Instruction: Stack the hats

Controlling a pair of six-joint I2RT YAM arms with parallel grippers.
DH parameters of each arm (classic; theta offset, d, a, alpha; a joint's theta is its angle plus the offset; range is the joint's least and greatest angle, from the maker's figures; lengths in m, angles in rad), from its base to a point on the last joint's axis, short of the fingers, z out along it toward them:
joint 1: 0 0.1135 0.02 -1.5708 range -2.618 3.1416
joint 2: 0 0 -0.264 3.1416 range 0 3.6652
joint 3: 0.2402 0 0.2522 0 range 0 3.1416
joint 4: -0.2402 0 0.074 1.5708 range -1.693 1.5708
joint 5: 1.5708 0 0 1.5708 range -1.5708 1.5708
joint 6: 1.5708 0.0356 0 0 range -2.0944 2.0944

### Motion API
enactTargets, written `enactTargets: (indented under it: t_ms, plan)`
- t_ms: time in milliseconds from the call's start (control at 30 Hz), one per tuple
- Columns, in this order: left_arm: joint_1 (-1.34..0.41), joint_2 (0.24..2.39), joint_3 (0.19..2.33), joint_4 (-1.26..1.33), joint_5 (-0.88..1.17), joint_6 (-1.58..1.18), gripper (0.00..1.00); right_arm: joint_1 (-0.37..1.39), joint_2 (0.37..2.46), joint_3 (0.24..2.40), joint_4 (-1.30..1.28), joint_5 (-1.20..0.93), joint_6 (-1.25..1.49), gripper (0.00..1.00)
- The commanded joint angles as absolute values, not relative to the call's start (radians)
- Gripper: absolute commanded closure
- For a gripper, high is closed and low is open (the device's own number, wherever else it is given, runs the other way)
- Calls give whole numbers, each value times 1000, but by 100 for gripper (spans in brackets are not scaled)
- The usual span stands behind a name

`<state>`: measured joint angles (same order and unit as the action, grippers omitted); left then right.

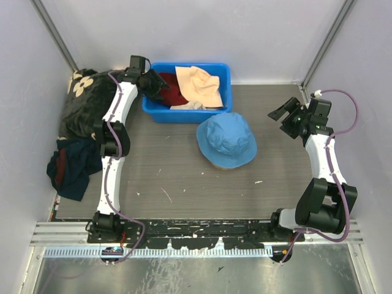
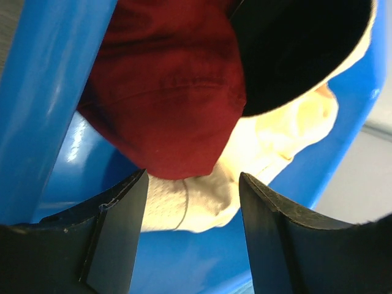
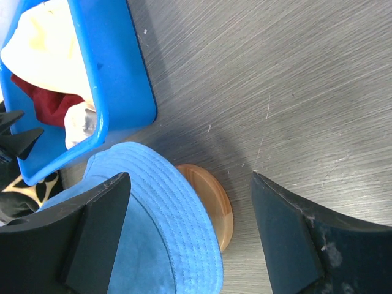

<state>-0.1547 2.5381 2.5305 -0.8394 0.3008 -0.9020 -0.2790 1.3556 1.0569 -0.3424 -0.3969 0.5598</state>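
Soft, even light from above; the top view is sharp, the wrist views softer.
The blue hat [image 1: 226, 139] throws a faint shadow on the table [image 1: 171, 177]. In the left wrist view a pale sheen streaks the bin [image 2: 43, 92] wall, and the red hat [image 2: 165, 92] looks slightly soft. In the right wrist view, table scratches catch light.

One blue hat [image 1: 226, 139], one red hat [image 1: 173, 92], two cream hats [image 1: 197, 82], one bin [image 1: 184, 115].

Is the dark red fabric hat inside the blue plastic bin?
Inside: the dark red fabric hat lies within the blue plastic bin, its walls around it.
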Motion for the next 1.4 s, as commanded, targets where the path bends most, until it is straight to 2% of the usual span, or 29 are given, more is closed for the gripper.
enactTargets:
  t_ms: [0,367,733,1167,1233,1367]
  plan:
    - [-145,2605,2558,-718,325,-1039,32,-283,1348,1091,-332,-388,552,16]
    - [-164,2700,2633,-690,289,-1081,32,-297,1324,1097,-339,-386,540,16]
    - [-169,2677,2637,-903,152,-922,34,-299,1339,1110,-331,-400,559,16]
    - [-161,2738,2660,-842,100,-976,35,-299,1326,1114,-330,-416,567,17]
    - [-160,2739,2659,-840,100,-973,38,-299,1327,1114,-330,-416,565,17]
    - [-153,2738,2657,-833,108,-972,53,-299,1331,1113,-322,-421,570,17]
